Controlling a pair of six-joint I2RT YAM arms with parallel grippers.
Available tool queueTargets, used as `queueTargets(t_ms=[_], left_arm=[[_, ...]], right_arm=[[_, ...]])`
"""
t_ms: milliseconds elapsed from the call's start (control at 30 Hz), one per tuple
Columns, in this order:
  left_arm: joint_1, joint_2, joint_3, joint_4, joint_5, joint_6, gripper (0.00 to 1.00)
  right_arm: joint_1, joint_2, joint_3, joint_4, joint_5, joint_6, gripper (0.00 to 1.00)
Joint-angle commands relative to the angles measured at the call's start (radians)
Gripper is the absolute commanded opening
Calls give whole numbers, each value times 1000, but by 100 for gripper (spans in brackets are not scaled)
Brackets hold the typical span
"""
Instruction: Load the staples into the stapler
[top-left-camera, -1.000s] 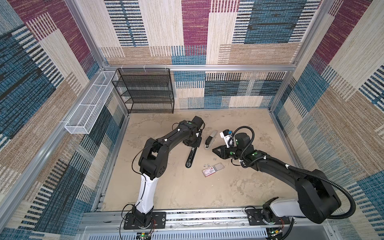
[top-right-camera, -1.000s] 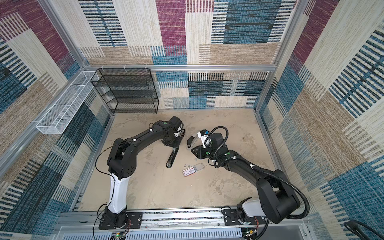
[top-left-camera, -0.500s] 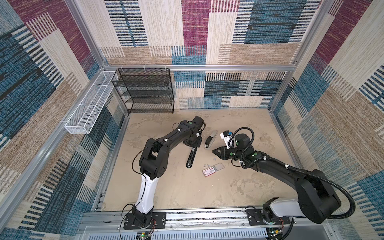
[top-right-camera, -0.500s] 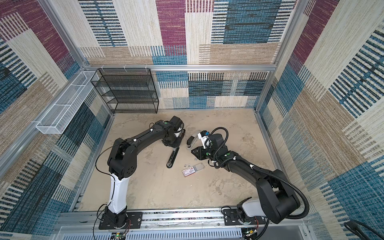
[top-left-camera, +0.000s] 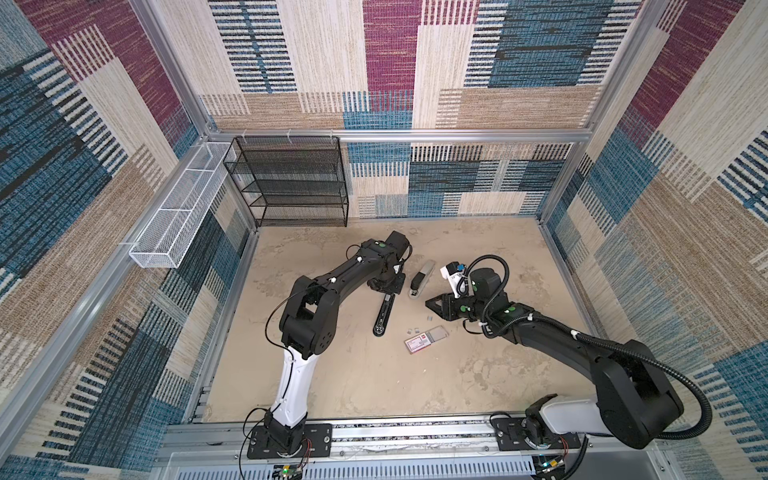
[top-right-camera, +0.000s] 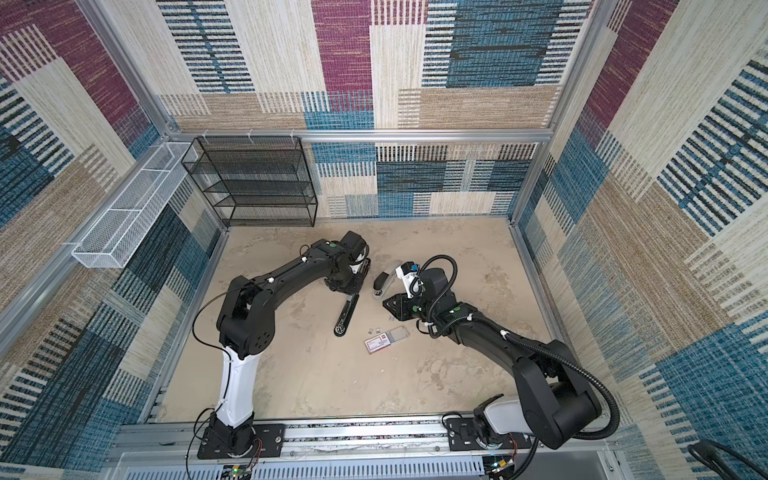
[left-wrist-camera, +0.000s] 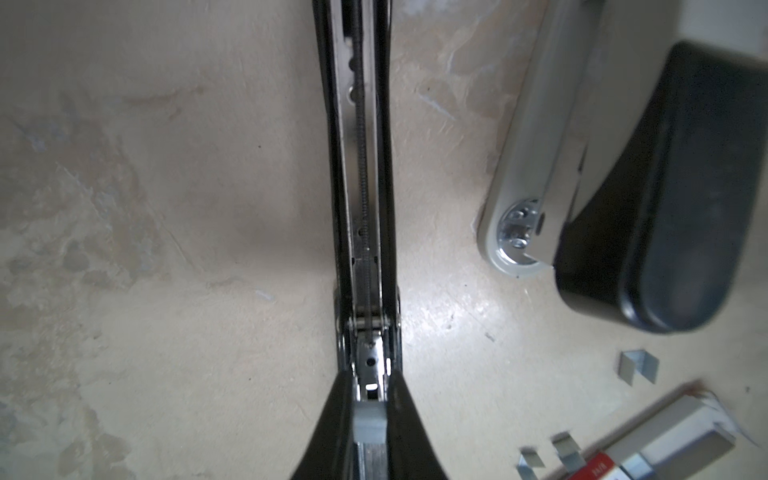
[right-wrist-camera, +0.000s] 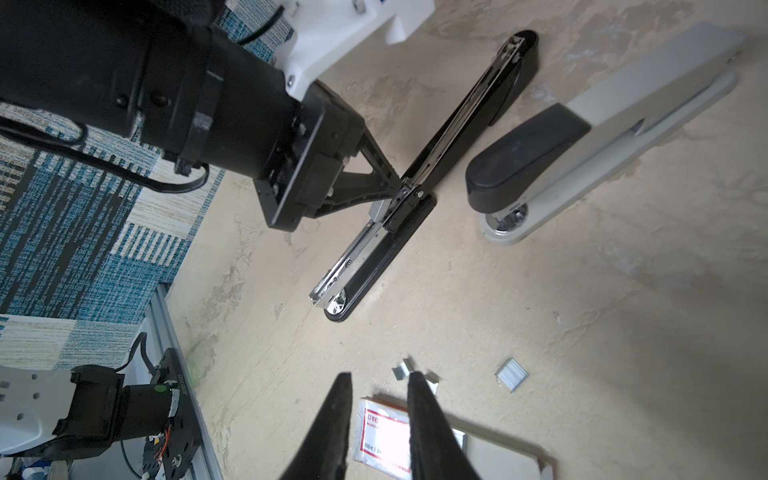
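The stapler (top-left-camera: 383, 311) (top-right-camera: 346, 312) is black and lies swung open flat on the floor, its silvery magazine channel (left-wrist-camera: 365, 199) facing up. My left gripper (left-wrist-camera: 372, 386) (top-left-camera: 389, 291) is shut on a small silvery strip of staples, at the stapler near its hinge (right-wrist-camera: 409, 193). Loose staples (right-wrist-camera: 512, 375) (left-wrist-camera: 638, 365) (top-left-camera: 430, 318) lie as small silvery strips beside the red-and-white box (top-left-camera: 417, 343) (right-wrist-camera: 384, 432) and its grey tray (top-left-camera: 436, 333). My right gripper (right-wrist-camera: 380, 376) (top-left-camera: 430, 302) hovers over the box, open a little, nothing between its fingers.
A second stapler (top-left-camera: 420, 274) (left-wrist-camera: 623, 187) (right-wrist-camera: 582, 137), grey with a black grip, lies just right of the black one. A black mesh shelf (top-left-camera: 291, 183) stands at the back left and a white wire basket (top-left-camera: 178, 208) hangs on the left wall.
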Motion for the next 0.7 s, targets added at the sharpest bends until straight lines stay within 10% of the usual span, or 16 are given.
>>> queueTargets(t_ms=[0, 667], left_arm=[[-2, -5, 16, -17, -10, -8, 10], [-13, 5, -14, -17, -55, -17, 9]], right_arm=[[-2, -4, -3, 38, -11, 6, 27], [0, -10, -1, 33, -13, -2, 28]])
